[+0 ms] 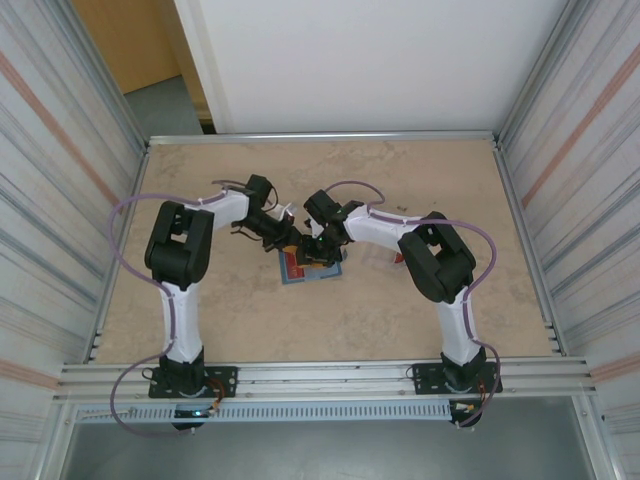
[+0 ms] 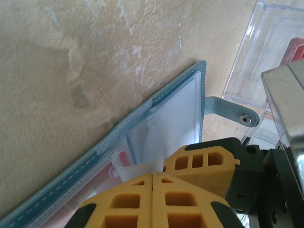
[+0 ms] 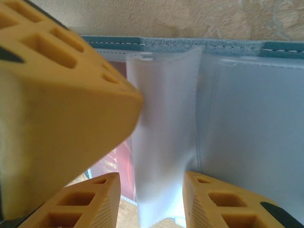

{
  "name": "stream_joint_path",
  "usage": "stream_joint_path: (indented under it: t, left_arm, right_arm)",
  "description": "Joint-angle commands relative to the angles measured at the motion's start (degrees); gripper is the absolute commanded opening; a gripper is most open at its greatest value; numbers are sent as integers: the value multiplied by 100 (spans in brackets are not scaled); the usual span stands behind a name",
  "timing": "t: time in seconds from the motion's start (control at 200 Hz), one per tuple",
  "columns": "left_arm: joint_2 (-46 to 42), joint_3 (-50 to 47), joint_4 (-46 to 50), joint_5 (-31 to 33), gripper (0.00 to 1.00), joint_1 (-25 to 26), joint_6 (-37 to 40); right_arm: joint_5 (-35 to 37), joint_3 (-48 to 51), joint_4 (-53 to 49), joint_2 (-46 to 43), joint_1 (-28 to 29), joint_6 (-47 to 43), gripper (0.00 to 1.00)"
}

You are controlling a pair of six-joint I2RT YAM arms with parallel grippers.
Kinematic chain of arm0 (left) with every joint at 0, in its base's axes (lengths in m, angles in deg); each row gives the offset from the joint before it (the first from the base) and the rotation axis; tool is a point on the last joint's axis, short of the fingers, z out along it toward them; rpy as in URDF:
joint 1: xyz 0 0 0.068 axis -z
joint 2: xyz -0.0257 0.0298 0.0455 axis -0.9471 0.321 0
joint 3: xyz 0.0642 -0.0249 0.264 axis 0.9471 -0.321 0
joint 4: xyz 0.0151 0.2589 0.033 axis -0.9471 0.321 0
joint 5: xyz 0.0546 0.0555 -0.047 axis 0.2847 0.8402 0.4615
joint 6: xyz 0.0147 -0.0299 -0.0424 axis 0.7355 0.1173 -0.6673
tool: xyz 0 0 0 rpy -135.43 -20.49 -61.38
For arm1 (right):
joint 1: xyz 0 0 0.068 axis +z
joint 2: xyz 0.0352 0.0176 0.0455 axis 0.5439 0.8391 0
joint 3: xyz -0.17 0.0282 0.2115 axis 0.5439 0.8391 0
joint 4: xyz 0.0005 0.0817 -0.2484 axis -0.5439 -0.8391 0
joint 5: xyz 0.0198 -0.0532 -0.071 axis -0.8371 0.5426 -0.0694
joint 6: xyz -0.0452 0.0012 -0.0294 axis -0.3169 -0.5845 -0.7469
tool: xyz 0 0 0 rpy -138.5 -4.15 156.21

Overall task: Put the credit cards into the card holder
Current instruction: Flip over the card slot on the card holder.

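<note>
The teal-blue card holder (image 1: 292, 274) lies open on the table, its stitched edge (image 2: 156, 97) and snap tab (image 2: 232, 111) showing. My left gripper (image 2: 154, 175) (image 1: 293, 240) is shut on one of its clear inner sleeves (image 2: 137, 164), which stands lifted. That sleeve (image 3: 164, 133) rises between the spread fingers of my right gripper (image 3: 159, 199) (image 1: 318, 252), which is open. A red credit card (image 3: 111, 159) (image 2: 121, 159) shows through a pocket beside the sleeve. More red cards (image 2: 294, 50) lie in the clear case.
A clear plastic case (image 2: 266, 52) sits just past the holder's snap tab, under my right arm (image 1: 400, 257). Metal rails edge the table (image 1: 320, 138), with ribbed walls on both sides. The two grippers nearly touch each other.
</note>
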Motion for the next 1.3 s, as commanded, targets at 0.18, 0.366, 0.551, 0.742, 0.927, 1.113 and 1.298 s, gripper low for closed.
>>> stream_joint_path:
  t: [0.18, 0.366, 0.551, 0.742, 0.927, 1.113, 1.298]
  left_arm:
    - [257, 98, 473, 752, 0, -2, 343]
    - [293, 45, 526, 929, 0, 2, 404]
    - [267, 1, 497, 947, 0, -2, 419]
    - [247, -76, 445, 955, 0, 1, 419]
    - [227, -100, 418, 878, 0, 0, 419]
    - [214, -100, 422, 867, 0, -2, 411]
    - [86, -56, 407, 624, 2, -9, 426]
  right_arm:
    - [46, -119, -46, 63, 35, 14, 38]
    - [35, -144, -37, 13, 40, 14, 38]
    - [14, -165, -48, -125, 39, 14, 38]
    - [-46, -74, -14, -483, -124, 44, 39]
    - [-83, 54, 64, -489, -379, 159, 41]
    - [-291, 267, 339, -362, -422, 265, 42]
    - [-478, 265, 520, -271, -251, 352, 42]
